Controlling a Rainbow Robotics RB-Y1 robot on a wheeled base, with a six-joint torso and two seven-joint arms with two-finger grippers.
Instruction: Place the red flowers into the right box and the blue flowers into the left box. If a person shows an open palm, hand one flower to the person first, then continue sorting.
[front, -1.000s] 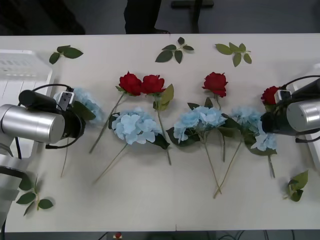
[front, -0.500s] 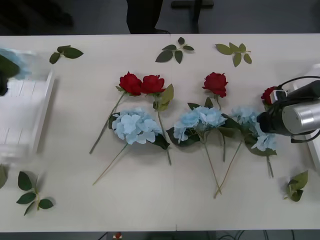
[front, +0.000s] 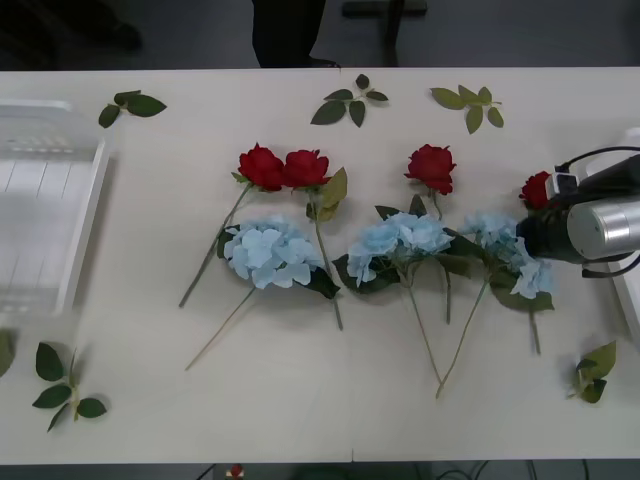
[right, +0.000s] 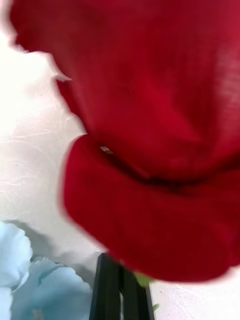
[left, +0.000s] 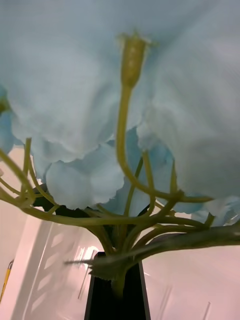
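Three red flowers (front: 261, 165) (front: 306, 168) (front: 431, 165) lie in a row on the table. A fourth red flower (front: 537, 188) is at the tip of my right arm, and its head (right: 150, 125) looms just above my right gripper (right: 121, 292), whose black fingers are shut at its base. Three blue flowers (front: 270, 252) (front: 400, 240) (front: 505, 245) lie in front of the roses. My left gripper (left: 117, 295) is shut on the stem of another blue flower (left: 100, 100), held over the left box (left: 50, 260) (front: 50, 200). The right box (front: 631, 305) peeks in at the right edge.
Loose green leaf sprigs lie at the far side (front: 349, 103) (front: 468, 103) (front: 130, 105), the front left (front: 62, 385) and the front right (front: 593, 372). Long stems trail toward the front edge. A person's dark legs (front: 288, 30) stand beyond the table.
My left arm swung left out of the front view, carrying its blue flower to over the left box. My right arm drew slightly right, nudging the blue flower beside it.
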